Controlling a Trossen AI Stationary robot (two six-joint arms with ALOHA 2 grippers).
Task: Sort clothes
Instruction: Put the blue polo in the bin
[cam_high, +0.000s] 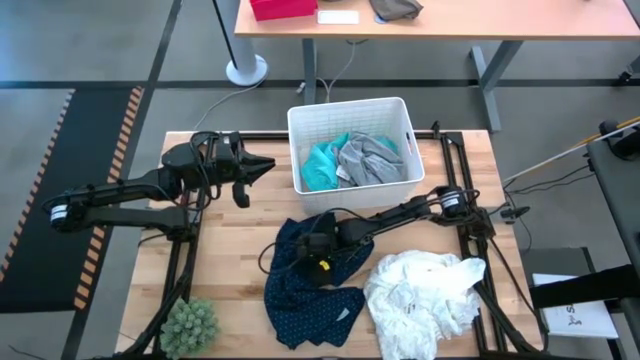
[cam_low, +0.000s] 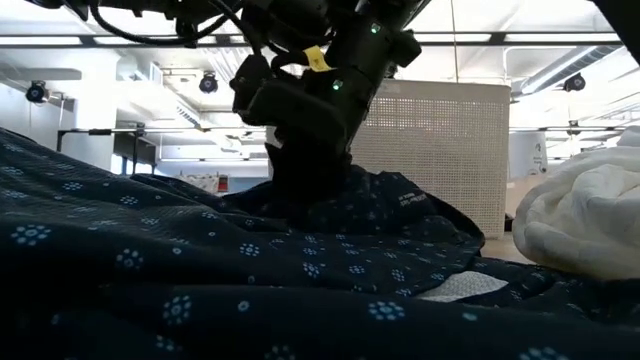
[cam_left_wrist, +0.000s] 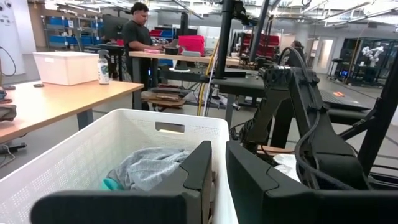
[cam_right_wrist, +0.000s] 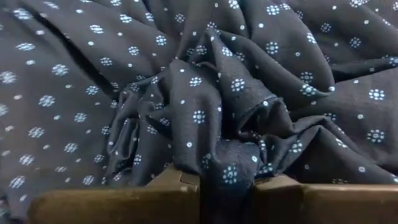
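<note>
On the wooden counter (cam_high: 230, 260), I see my right gripper (cam_high: 318, 247) with fingers pinched on the navy patterned garment (cam_high: 305, 290), beside the white garment (cam_high: 425, 290). Left gripper (cam_high: 262, 167) hangs by the white bin (cam_high: 300, 130), fingers closed on nothing; beyond, a person (cam_left_wrist: 138, 31) stands at a desk (cam_left_wrist: 62, 93).

Patterned garment (cam_high: 310, 285) left of large garment (cam_high: 425, 290) (bin (cam_high: 300, 130) behind both).

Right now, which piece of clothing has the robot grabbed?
The navy dotted garment in the middle of the table. The right gripper is pinched shut on a fold of it; the white garment beside it lies untouched.
</note>
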